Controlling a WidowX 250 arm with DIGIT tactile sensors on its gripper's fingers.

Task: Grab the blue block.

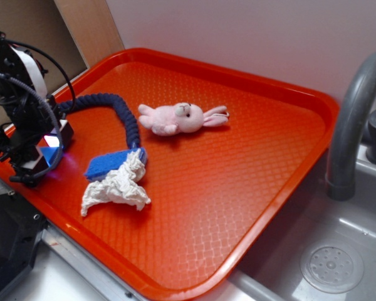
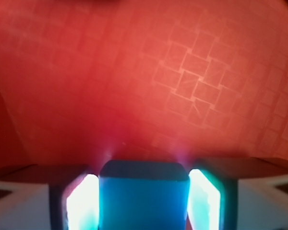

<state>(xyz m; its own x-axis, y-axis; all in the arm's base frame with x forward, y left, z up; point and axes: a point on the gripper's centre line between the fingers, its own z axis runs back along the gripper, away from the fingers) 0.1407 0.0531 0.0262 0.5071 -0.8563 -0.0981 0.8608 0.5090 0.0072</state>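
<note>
- From the exterior view, the robot's black arm point(image 1: 15, 94) stands over the left edge of the orange tray point(image 1: 238, 188), with cables looping around it.
- Its gripper point(image 1: 42, 153) is down low, near the tray's surface at the far left, and a patch of bright blue shows there: the blue block point(image 1: 50, 154), mostly hidden by the arm's black parts.
- From here I can't make out how the jaws stand; the arm blocks them.
- Just right of the gripper lies a rougher blue spongy pad point(image 1: 108, 163) joined to crumpled white cloth point(image 1: 116, 187), apart from the block.
- A navy braided rope point(image 1: 116, 106) curves from behind the arm down to that pad.
- A pink bunny point(image 1: 178, 118) lies on its side near the tray's middle, well apart from the gripper.
- To the right of the tray sits a grey sink point(image 1: 338, 251) with a drain, and a grey faucet point(image 1: 354, 119) arching over it.

- In the wrist view, the blue block point(image 2: 143, 196) fills the bottom centre, smooth and bright, its dark top edge squared off.
- The two fingers point(image 2: 81, 199) glow white on either side of it and press right against its left and right faces, so the gripper point(image 2: 143, 201) is clamped on the block.
- Beyond lies the tray's textured orange surface point(image 2: 182, 81), blurred, with a woven square pattern.
</note>
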